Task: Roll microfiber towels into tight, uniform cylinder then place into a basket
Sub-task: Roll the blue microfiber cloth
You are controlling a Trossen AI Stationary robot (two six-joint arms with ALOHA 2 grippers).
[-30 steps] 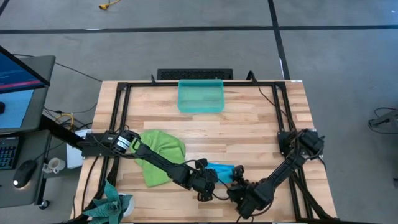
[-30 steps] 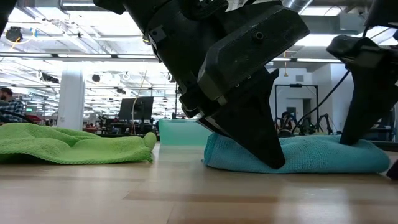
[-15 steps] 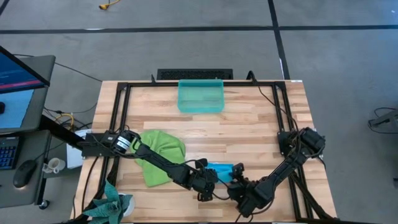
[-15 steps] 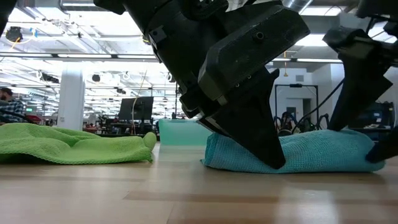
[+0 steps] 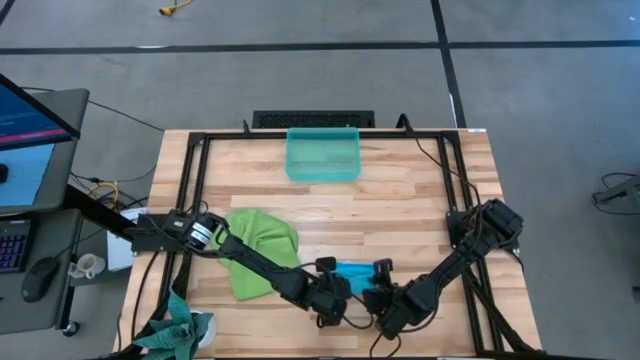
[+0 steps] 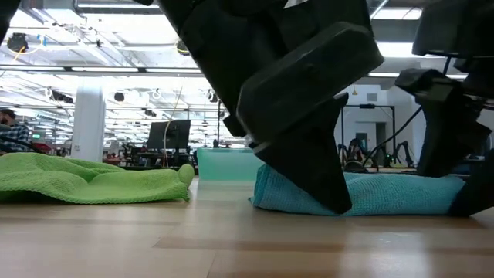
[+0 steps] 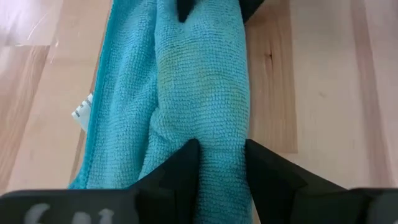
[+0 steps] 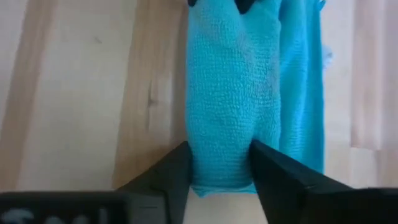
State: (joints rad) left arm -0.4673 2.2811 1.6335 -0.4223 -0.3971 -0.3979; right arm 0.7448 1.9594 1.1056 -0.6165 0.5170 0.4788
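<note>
Near the table's front edge, the blue towel (long axis left-right) is pinched at opposite ends by left gripper and right gripper.

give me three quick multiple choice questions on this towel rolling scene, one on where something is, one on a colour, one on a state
1. Where is the basket?
A. at the table's far edge, centre
B. between the two grippers
C. on top of the green towel

2. What colour is the towel both grippers are working on?
A. lime green
B. sky blue
C. white

3. What state is the green towel in?
A. rolled into a tight cylinder
B. lying loose and crumpled on the table
C. inside the basket

Answers:
1. A, the high view shows it alone by the far edge.
2. B, the left gripper and right gripper each straddle an end of the blue towel.
3. B, it lies spread and rumpled under the left arm.
</note>
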